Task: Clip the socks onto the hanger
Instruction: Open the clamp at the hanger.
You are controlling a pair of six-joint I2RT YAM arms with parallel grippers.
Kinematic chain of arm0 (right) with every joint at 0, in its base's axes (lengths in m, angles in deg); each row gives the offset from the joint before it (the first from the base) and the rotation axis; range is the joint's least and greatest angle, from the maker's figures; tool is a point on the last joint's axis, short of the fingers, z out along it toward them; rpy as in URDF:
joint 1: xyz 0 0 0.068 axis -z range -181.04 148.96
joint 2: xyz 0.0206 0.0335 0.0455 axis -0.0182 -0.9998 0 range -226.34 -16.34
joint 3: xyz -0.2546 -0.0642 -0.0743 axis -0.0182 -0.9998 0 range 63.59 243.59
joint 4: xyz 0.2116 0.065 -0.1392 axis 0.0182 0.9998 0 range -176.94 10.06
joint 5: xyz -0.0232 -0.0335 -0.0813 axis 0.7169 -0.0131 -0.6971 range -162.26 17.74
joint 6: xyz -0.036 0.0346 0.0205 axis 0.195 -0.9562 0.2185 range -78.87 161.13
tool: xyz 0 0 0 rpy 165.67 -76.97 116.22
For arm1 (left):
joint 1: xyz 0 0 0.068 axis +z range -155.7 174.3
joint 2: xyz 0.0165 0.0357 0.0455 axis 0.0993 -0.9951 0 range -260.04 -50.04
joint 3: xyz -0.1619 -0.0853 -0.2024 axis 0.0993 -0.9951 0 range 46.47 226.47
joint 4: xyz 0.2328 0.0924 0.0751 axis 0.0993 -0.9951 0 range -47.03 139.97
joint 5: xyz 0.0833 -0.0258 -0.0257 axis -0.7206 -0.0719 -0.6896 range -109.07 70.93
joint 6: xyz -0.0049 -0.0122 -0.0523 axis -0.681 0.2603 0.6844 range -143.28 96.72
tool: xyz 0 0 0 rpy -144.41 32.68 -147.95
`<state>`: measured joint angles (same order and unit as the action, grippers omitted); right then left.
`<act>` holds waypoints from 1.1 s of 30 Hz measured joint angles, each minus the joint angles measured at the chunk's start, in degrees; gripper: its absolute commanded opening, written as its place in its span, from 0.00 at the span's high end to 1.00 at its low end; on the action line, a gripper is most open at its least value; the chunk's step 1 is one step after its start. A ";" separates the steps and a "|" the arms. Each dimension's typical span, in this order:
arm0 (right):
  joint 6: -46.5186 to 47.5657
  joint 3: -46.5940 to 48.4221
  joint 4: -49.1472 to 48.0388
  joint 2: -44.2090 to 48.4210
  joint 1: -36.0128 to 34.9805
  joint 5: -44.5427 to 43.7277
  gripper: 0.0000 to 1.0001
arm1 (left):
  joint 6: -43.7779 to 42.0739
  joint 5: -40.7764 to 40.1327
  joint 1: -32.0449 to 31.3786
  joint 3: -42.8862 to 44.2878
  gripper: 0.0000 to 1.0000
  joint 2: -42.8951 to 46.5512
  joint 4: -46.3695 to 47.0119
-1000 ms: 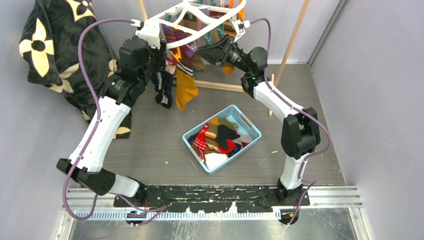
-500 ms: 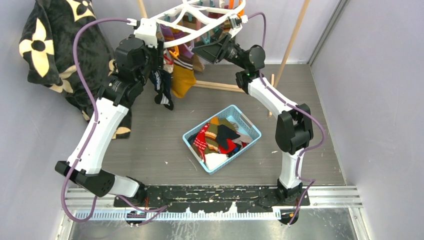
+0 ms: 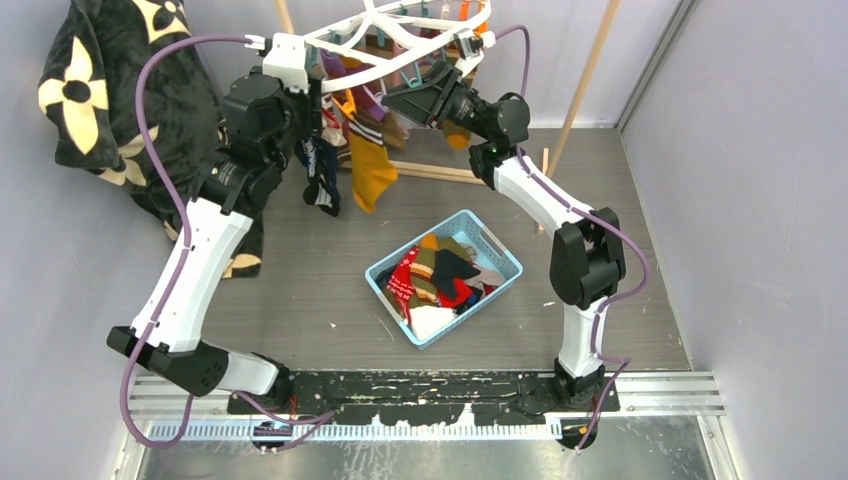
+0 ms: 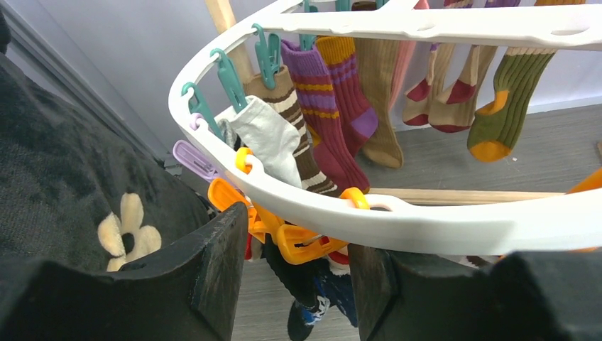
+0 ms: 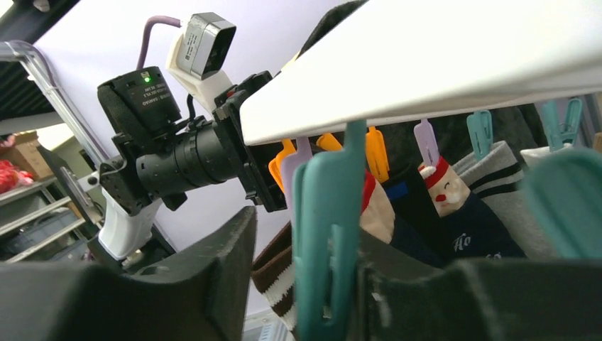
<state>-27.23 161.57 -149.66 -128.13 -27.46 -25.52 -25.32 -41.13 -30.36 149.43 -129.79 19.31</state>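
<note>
The white oval hanger (image 3: 392, 40) hangs at the back with teal, orange and pink clips. Several socks hang from it, among them a mustard one (image 3: 372, 175) and a dark navy one (image 3: 322, 185). My left gripper (image 3: 317, 97) is raised to the hanger's left rim. In the left wrist view it (image 4: 298, 238) is open, with orange clips (image 4: 305, 241) under the rim (image 4: 426, 220) between its jaws and the navy sock (image 4: 319, 295) below. My right gripper (image 3: 397, 98) is under the hanger's middle. It (image 5: 305, 241) is open around a teal clip (image 5: 330, 234).
A light blue lattice basket (image 3: 497, 245) holding several loose socks (image 3: 440, 280) stands on the floor in the middle. A black plush blanket with cream flowers (image 3: 110, 90) hangs at the back left. The wooden rack poles (image 3: 580, 80) stand behind and right of the hanger.
Both arms have lifted a little toward the hanger. The right gripper has moved left under the ring. The hanging socks have swung slightly.
</note>
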 measured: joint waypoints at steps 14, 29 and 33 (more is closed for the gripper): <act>1.44 -3.67 -1.42 0.57 -2.45 -4.55 0.94 | 0.11 0.07 0.17 0.11 0.45 0.17 -0.35; 23.12 -13.75 16.35 13.86 -6.84 -18.69 0.99 | 6.45 5.75 0.48 7.21 0.14 6.75 -13.75; 28.89 -14.45 19.52 14.95 -8.66 -22.86 0.99 | 8.74 8.94 0.48 7.41 0.14 11.76 -17.62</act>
<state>1.67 147.12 -130.14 -113.18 -36.11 -48.38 -16.58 -32.19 -29.88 156.84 -118.03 1.70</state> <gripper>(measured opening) 0.259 0.863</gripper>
